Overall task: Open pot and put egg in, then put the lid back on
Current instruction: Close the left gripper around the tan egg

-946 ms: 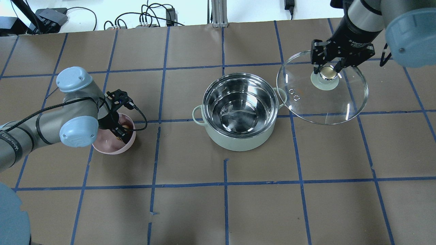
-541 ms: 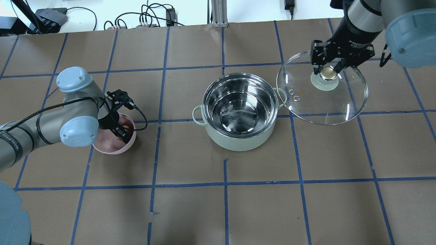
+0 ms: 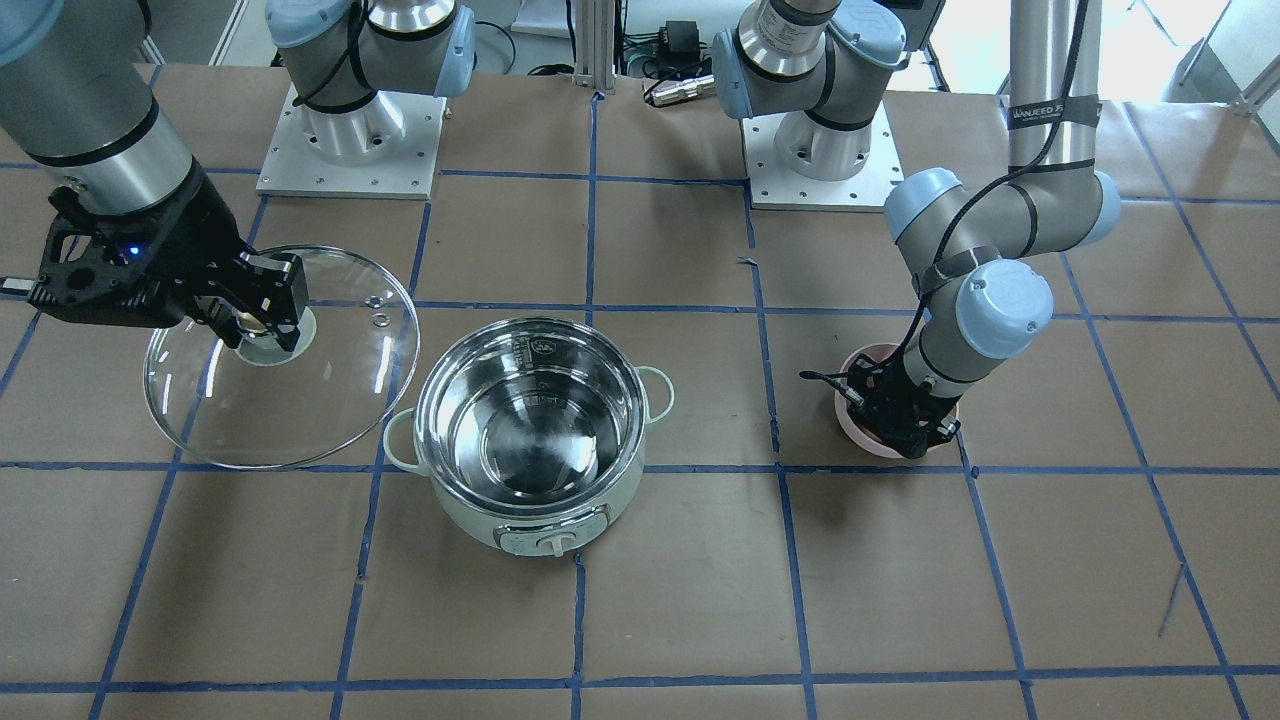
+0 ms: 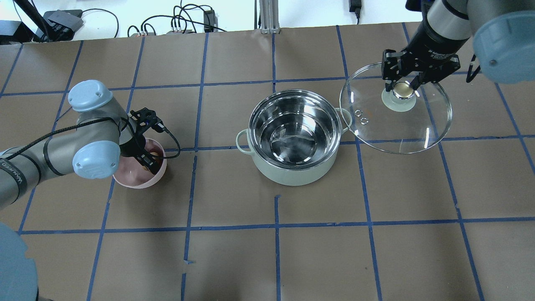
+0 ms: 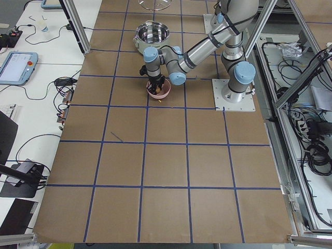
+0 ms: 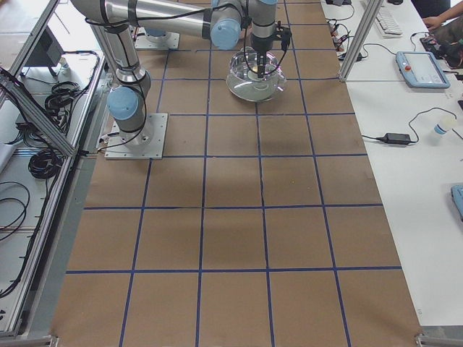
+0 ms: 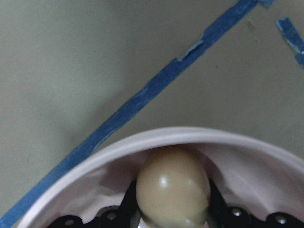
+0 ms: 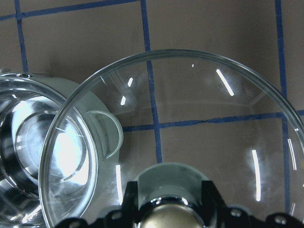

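Pink bowl (image 4: 138, 184), left — the left gripper (image 4: 149, 161) pinches the egg (image 7: 173, 190) inside. Right of the pot (image 4: 292, 176), the right gripper (image 4: 402, 85) grips the lid (image 4: 401, 127) by its knob.

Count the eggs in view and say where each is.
1. The egg lies in the pink bowl, between the left gripper's fingers. The gripper covers part of the bowl, so another could be hidden.

Bright, even light; egg (image 7: 173, 187) seemingly rigid
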`<state>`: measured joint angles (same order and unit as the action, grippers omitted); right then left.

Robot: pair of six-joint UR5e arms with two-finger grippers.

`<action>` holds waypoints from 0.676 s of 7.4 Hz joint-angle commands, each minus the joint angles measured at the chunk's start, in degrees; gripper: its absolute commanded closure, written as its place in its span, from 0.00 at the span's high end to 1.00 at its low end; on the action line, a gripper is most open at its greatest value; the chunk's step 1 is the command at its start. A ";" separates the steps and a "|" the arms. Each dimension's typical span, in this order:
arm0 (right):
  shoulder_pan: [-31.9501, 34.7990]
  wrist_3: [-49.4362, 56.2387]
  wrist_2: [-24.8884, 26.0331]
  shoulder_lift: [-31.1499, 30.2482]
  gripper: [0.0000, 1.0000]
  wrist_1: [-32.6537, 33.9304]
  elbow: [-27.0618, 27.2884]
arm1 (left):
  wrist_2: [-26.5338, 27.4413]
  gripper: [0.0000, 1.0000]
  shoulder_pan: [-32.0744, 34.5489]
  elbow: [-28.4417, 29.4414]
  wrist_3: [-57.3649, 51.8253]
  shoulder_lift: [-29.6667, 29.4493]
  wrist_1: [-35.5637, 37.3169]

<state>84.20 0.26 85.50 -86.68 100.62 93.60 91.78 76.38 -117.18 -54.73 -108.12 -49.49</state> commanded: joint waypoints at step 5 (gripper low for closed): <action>-0.01 0.00 0.02 0.01 0.32 -0.07 0.00 | 0.33 0.07 0.44 10.82 2.87 3.00 -9.97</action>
<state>84.20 0.26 85.52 -86.70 100.55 93.60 92.14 76.58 -108.89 -53.20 -106.31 -55.46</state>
